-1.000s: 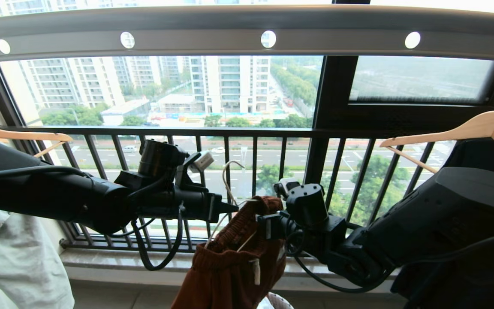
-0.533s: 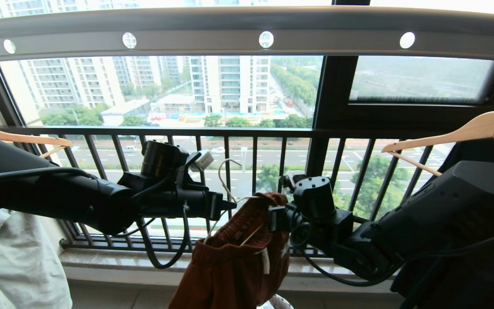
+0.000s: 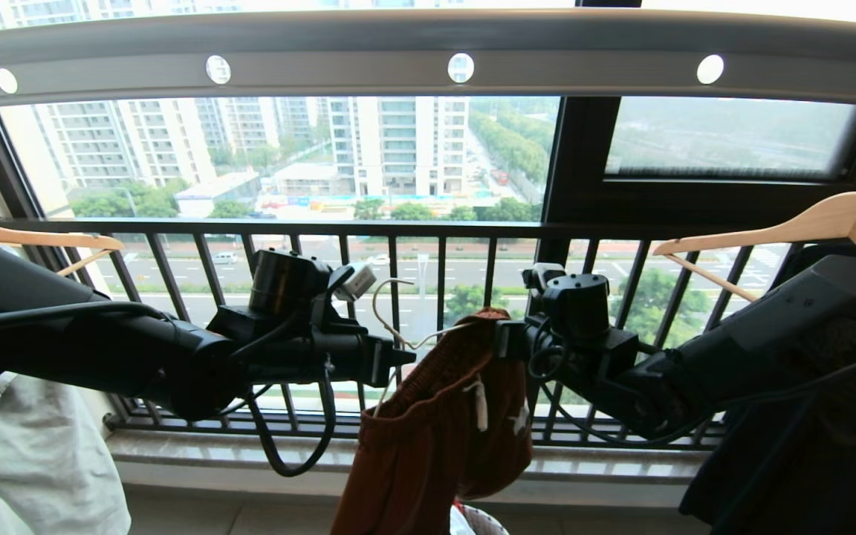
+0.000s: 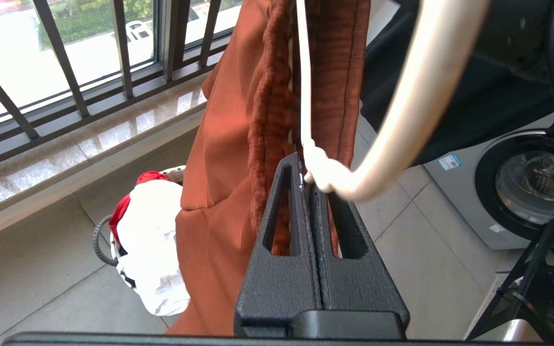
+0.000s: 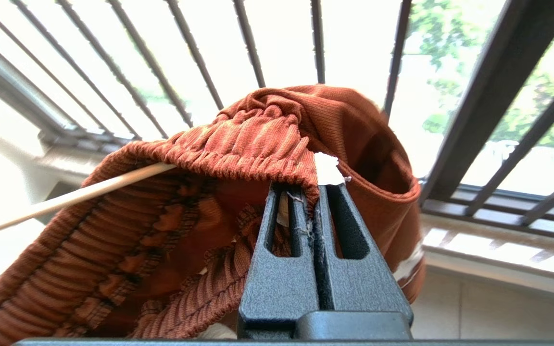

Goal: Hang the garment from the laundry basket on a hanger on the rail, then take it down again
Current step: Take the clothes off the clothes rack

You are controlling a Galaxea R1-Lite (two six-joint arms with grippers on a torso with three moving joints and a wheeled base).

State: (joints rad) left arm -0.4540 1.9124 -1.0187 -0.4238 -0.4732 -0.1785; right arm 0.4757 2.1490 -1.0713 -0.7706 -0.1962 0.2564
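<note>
The rust-brown garment point(image 3: 439, 438) hangs between my two arms, below the grey rail point(image 3: 428, 44). Its gathered waistband point(image 5: 238, 144) is draped over one arm of the cream wire hanger point(image 3: 387, 305), whose thin bar point(image 5: 89, 192) runs under the fabric. My left gripper point(image 3: 407, 357) is shut on the hanger's neck point(image 4: 322, 170), with the long hook point(image 4: 421, 86) curving away from the tips. My right gripper point(image 3: 498, 343) is shut on the waistband's edge point(image 5: 306, 190), holding that end up. Only the rim of the laundry basket point(image 3: 481, 520) shows, on the floor under the garment.
Thick wooden hangers hang at the left point(image 3: 34, 238) and right point(image 3: 807, 219). The black window railing point(image 3: 398, 227) stands just behind the arms. A pale denim garment point(image 3: 19, 461) hangs lower left. White cloth point(image 4: 152, 230) fills the basket. A washing machine point(image 4: 532, 187) stands nearby.
My right gripper has shut on the waistband and moved up and to the right, lifting that end so the leg with white print swings into view. The left gripper has hardly moved.
</note>
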